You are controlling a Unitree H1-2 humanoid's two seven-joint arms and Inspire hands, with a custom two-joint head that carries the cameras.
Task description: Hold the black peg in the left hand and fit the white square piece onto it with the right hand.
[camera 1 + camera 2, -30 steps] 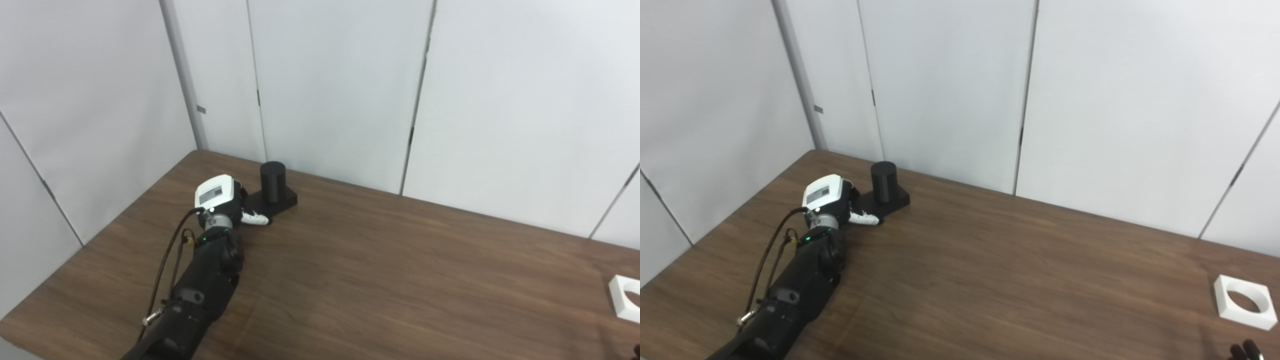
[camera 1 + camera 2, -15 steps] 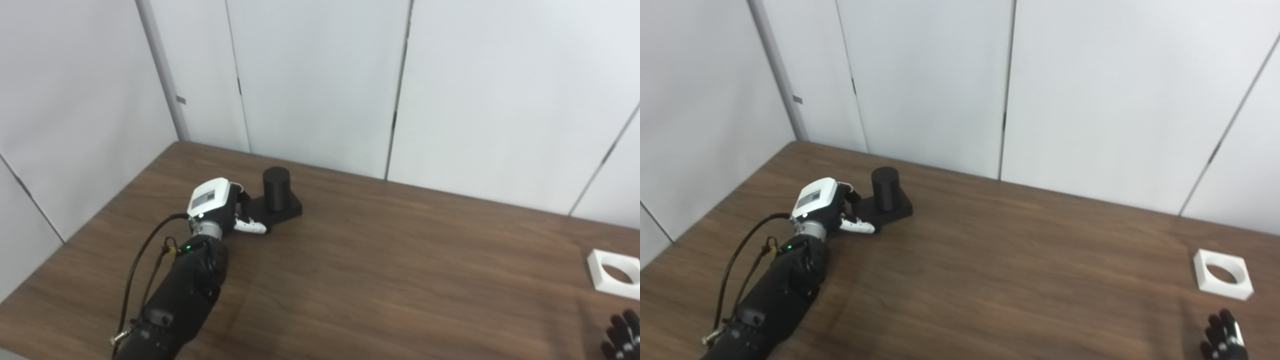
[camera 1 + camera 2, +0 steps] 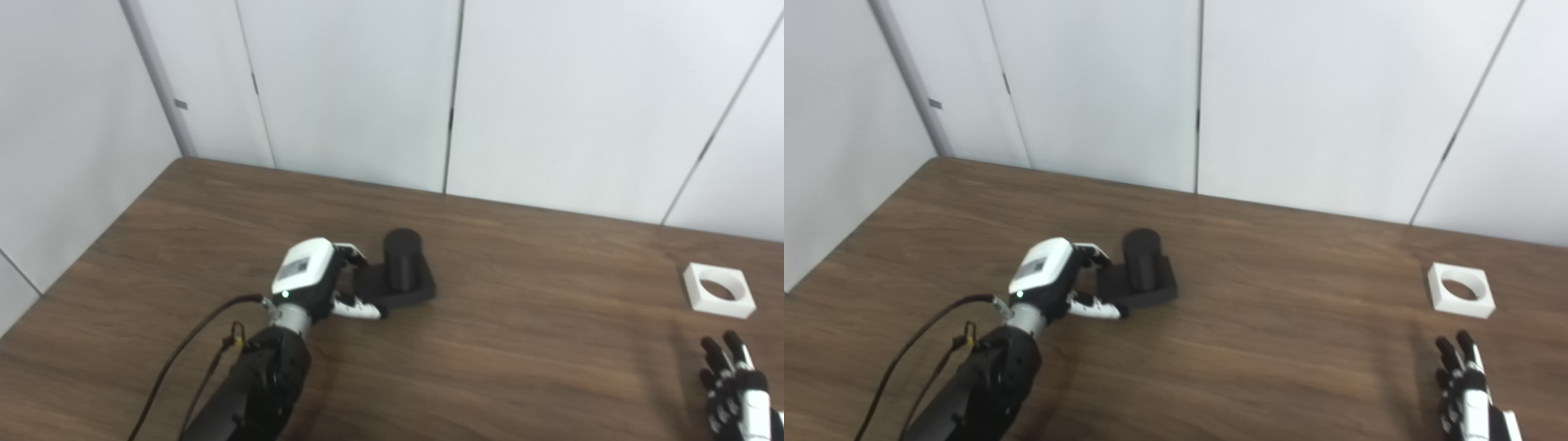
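A: Entry, head cameras. Where is the black peg (image 3: pixel 402 259)?

B: Upright on its flat black base (image 3: pixel 398 288), which lies on the brown wood surface (image 3: pixel 520 343), left of centre. The peg is a short dark cylinder rising from the base.

A: Left hand (image 3: pixel 312 282)?

B: At the base's left edge. Its white back faces the cameras. The fingers (image 3: pixel 352 251) curl over the far-left corner of the base, and the white thumb (image 3: pixel 358 310) lies along its near-left edge. So the fingers are clamped on the base, not on the cylinder itself. The base is resting on the surface.

A: Arm?

B: A black forearm (image 3: pixel 257 392) comes in from the bottom left, with a dark cable (image 3: pixel 184 355) looping beside it.

A: White square piece (image 3: pixel 1461 290)?

B: Flat on the surface at the far right, well apart from the peg. It is a square block with a round hole through the middle; the wood shows through the hole. Nothing touches it.

A: Right hand (image 3: pixel 1467 392)?

B: Low at the bottom right corner, nearer the camera than the white piece and clear of it. Its dark fingers (image 3: pixel 1448 355) are spread apart and point away from the camera. It holds nothing.

A: Background?

B: Pale wall panels (image 3: pixel 551 98) with dark vertical seams behind the surface.
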